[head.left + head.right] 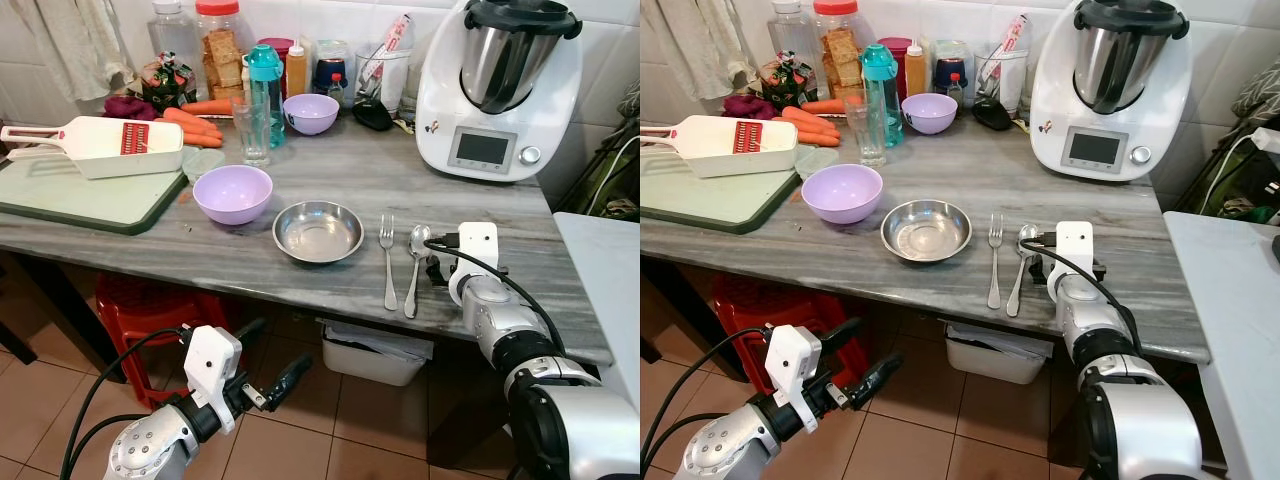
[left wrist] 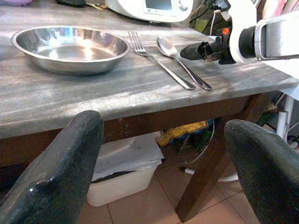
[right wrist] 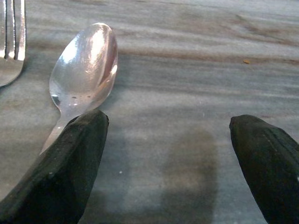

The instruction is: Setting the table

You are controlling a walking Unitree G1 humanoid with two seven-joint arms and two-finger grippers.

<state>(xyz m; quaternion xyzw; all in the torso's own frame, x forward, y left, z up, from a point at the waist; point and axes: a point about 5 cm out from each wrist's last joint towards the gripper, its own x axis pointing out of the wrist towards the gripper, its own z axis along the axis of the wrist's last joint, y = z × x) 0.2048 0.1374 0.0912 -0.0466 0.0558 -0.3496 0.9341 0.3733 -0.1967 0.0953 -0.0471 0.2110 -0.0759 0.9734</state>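
Two utensils, a fork (image 1: 388, 262) and a spoon (image 1: 415, 268), lie side by side on the grey table (image 1: 420, 190), handles toward the table's front edge. Spoon is just beside the right gripper (image 3: 168, 163), on its inner side; fork lies beyond the spoon, then the steel bowl (image 1: 318, 231) further off the same way. Right gripper rests low over the table surface, fingers (image 3: 70, 163) spread apart, nothing between them; one fingertip overlaps the spoon's neck in the wrist view, contact uncertain. Left gripper (image 1: 268, 375) hangs in front of the table's edge, fingers released and wide, holding nothing; bowl, fork and spoon sit ahead of it. Farther back from both grippers: lilac bowl (image 1: 232, 193), drinking glass (image 1: 250, 130), a white kitchen machine (image 1: 495, 90).
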